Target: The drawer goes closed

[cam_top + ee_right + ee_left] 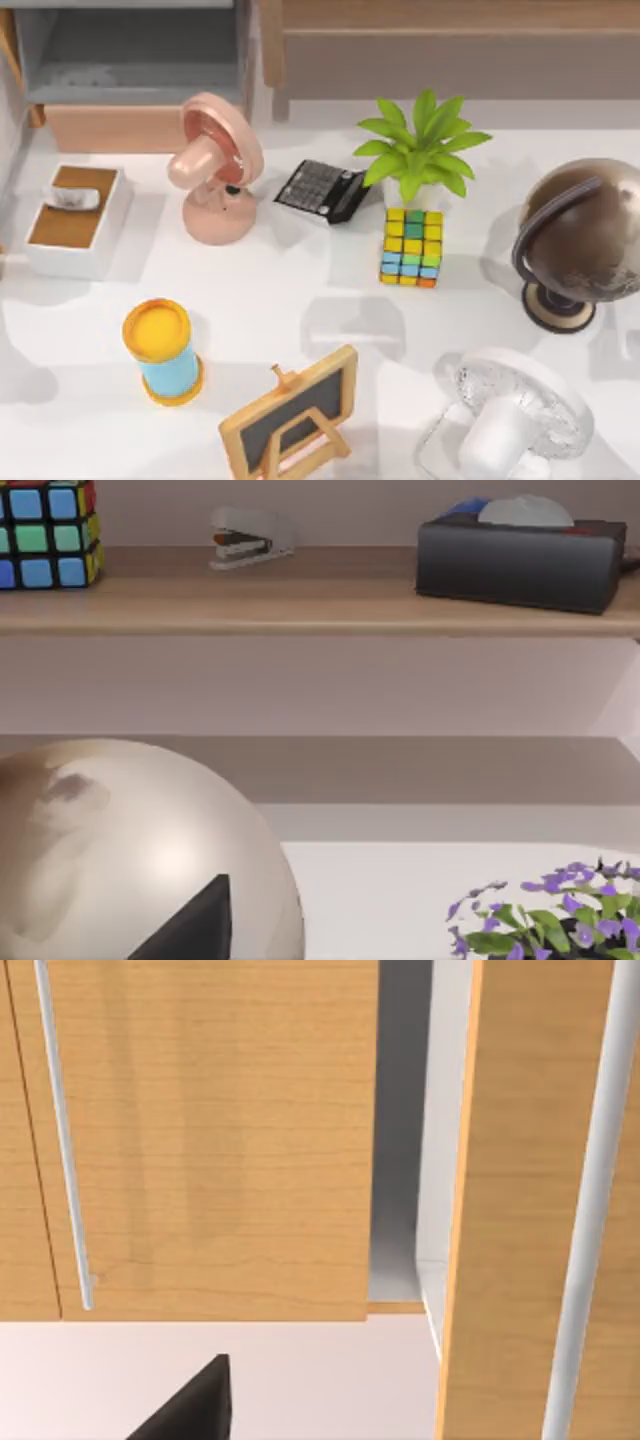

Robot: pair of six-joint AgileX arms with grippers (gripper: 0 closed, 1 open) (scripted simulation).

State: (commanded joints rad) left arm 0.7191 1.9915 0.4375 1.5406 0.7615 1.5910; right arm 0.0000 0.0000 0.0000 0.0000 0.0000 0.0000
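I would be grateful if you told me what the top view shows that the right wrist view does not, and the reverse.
Top view alone: the open drawer at the table's far left, a pink fan, a calculator, a yellow-lidded tube and a small chalkboard.

Right wrist view alone: a shelf carrying a stapler and a dark tissue box, plus purple flowers.

Both: a globe and a colourful puzzle cube, though these may be different cubes.

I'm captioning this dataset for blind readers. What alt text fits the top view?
An open drawer with a wooden front juts from the cabinet at the table's back left. In front stand a pink fan, tissue box, calculator, potted plant, puzzle cube, globe, yellow-lidded cup, small chalkboard and white fan.
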